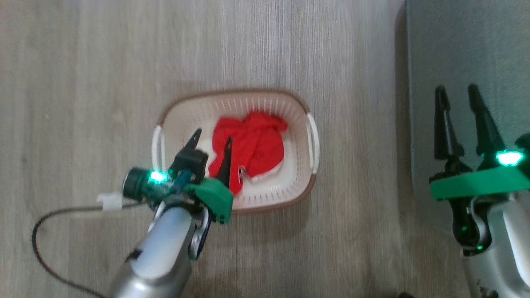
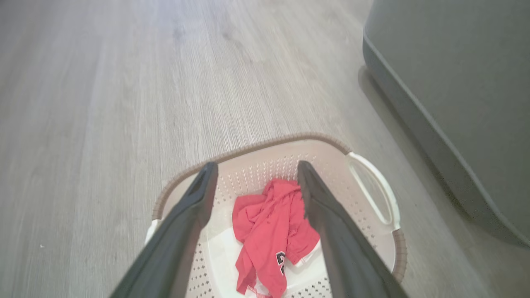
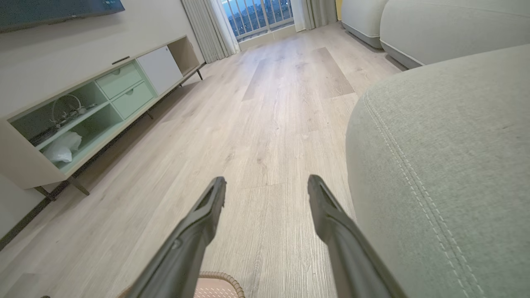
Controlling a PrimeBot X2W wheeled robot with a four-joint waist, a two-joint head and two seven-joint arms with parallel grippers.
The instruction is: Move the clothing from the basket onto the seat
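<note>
Pale wooden floor carries a cream perforated plastic basket holding crumpled red fabric clothing. Left end effector hangs spread and empty over it, well above the cloth; a finger snagging the perforations would drag the basket.

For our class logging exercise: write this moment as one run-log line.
left fingers open, over basket | clothing in basket | right fingers open, near seat

Soft, even indoor light. Head view hazy, slightly smeared; faint shadow beneath cream perforated plastic basket on pale wood-grain floor. Left wrist view blurred toward edges. Right wrist view sharpest (daylight from far curtained window), wide-angle bending; grey-green upholstered seat blurs at lower right.
</note>
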